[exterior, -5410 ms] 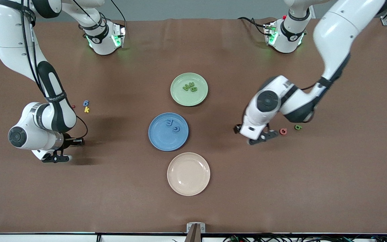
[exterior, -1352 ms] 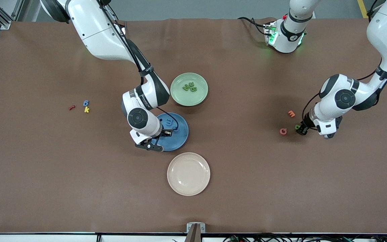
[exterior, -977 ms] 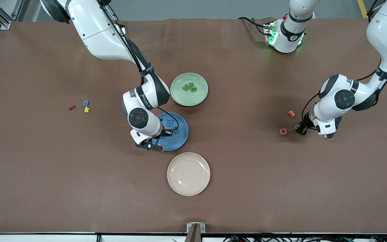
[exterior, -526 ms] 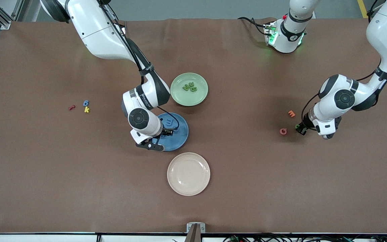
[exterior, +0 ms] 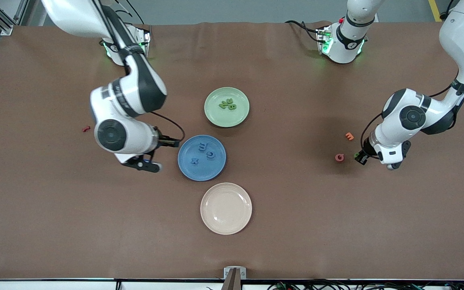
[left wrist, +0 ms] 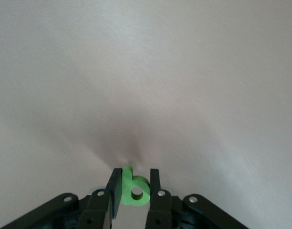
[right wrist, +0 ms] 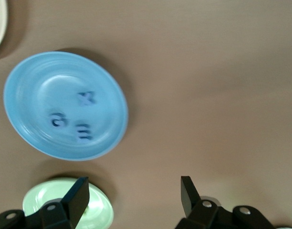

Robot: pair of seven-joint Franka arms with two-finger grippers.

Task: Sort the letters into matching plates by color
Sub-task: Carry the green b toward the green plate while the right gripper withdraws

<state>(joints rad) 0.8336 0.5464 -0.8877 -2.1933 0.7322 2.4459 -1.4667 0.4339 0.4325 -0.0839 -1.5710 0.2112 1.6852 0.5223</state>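
Observation:
The blue plate holds three blue letters, and they show again on the blue plate in the right wrist view as letters. The green plate carries a cluster of green letters. My right gripper hangs open and empty over bare table beside the blue plate, toward the right arm's end; its fingers stand wide apart. My left gripper sits low over the table near the left arm's end, shut on a green letter b.
A cream plate lies nearer the front camera than the blue plate. An orange letter and a pinkish-red one lie beside the left gripper. A red letter lies toward the right arm's end, by the right arm's elbow.
My right gripper opened, left a blue x on the blue plate and swung away toward its own end. My left gripper closed on the green letter.

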